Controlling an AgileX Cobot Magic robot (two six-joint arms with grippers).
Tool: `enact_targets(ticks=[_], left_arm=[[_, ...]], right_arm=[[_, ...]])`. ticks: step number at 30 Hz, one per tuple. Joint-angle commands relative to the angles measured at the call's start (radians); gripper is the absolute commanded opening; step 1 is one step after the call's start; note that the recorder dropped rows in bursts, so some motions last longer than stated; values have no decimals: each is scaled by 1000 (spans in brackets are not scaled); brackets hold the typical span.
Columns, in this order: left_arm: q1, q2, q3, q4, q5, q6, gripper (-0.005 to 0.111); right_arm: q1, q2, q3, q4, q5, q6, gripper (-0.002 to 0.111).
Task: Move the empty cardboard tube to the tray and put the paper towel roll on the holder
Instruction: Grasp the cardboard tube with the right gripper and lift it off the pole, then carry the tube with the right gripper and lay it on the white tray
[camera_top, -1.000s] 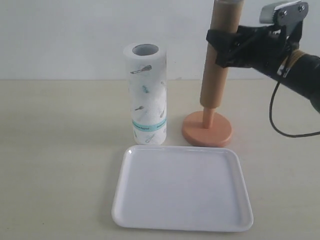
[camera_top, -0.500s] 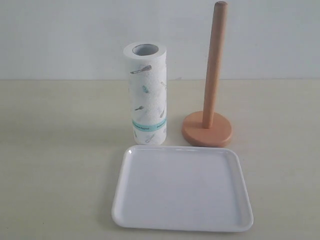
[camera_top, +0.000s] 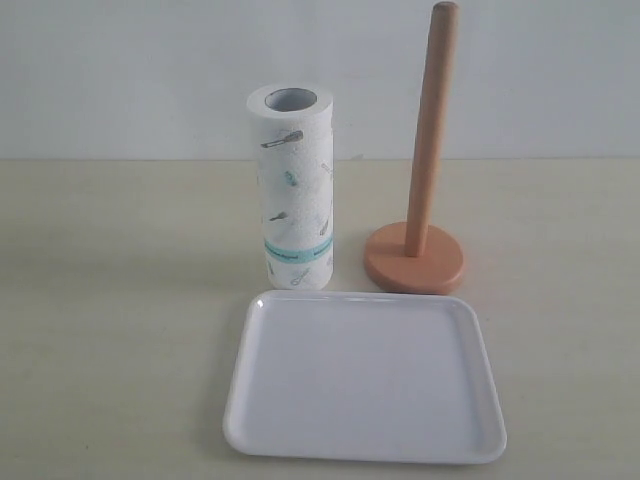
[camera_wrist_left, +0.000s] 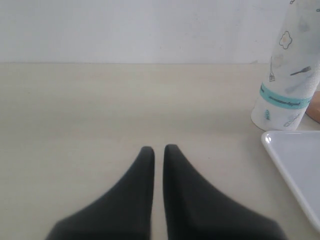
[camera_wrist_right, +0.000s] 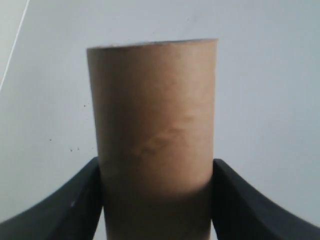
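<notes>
The brown empty cardboard tube (camera_wrist_right: 155, 130) fills the right wrist view, with my right gripper (camera_wrist_right: 156, 172) shut on it, one finger on each side. Neither the tube nor that gripper shows in the exterior view. There the wooden holder (camera_top: 418, 190) stands bare on its round base. To its left the printed paper towel roll (camera_top: 292, 190) stands upright. The white tray (camera_top: 365, 378) lies in front of both and holds nothing. My left gripper (camera_wrist_left: 158, 149) is shut and empty above the table, left of the paper towel roll (camera_wrist_left: 287, 75) and the tray's corner (camera_wrist_left: 300, 170).
A pale wall runs behind the beige table (camera_top: 120, 300). The holder's base (camera_top: 414, 258) sits close to the tray's far right corner.
One second ago my right gripper held the tube partway up the holder's dowel. The tube and arm have since risen out of the exterior view, leaving the dowel bare.
</notes>
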Motion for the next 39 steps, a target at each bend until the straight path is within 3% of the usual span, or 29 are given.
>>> enact_targets(ticks=[1,10,13,18,24,27,33,39], left_arm=[[3,-3,3,0,-1,3,6],[3,-3,3,0,-1,3,6],[3,-3,3,0,-1,3,6],[3,-3,3,0,-1,3,6],[3,-3,3,0,-1,3,6],[3,-3,3,0,-1,3,6],[3,-3,3,0,-1,3,6],[3,-3,3,0,-1,3,6]], right_arm=[[2,-130,160,-47,15,96,0],[2,-279,516,-51,15,271,0],[2,-267,595,-164,18,285,0],[2,-141,622,-410,-11,504,0],[4,82,549,-603,-129,548,0],[62,175,486,-695,-82,605,0],[309,287,386,-695,105,629,0],[513,338,313,-695,331,855,0]])
